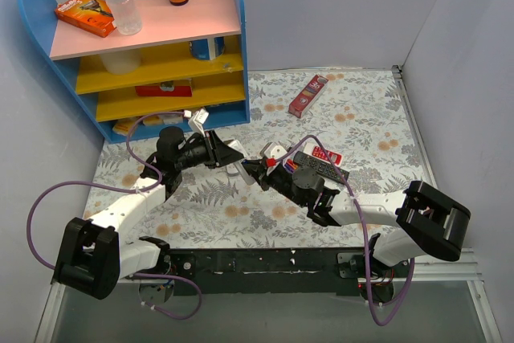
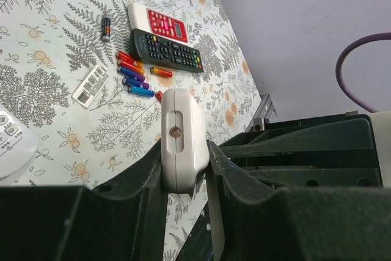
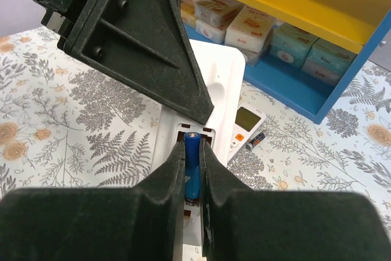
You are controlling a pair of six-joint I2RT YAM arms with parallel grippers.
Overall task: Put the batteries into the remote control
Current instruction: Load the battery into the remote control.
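Note:
My left gripper [image 1: 217, 151] is shut on one end of a white remote control [image 2: 181, 139] and holds it above the table, back side up. Its battery compartment [image 3: 194, 134] is open. My right gripper [image 3: 193, 154] is shut on a blue battery [image 3: 193, 163] that lies lengthwise in that compartment. In the top view the right gripper [image 1: 256, 170] meets the remote [image 1: 234, 150] mid-table. Several loose red and blue batteries [image 2: 135, 73] lie on the table beside a black remote [image 2: 165, 50].
A red-and-white remote [image 2: 162, 24] lies behind the black one. A second white remote with a screen [image 3: 247, 125] and a black battery [image 3: 256, 140] lie near the blue shelf [image 1: 161, 78]. A barcoded cover [image 2: 90, 85] lies by the batteries. A red box [image 1: 308, 95] lies far back.

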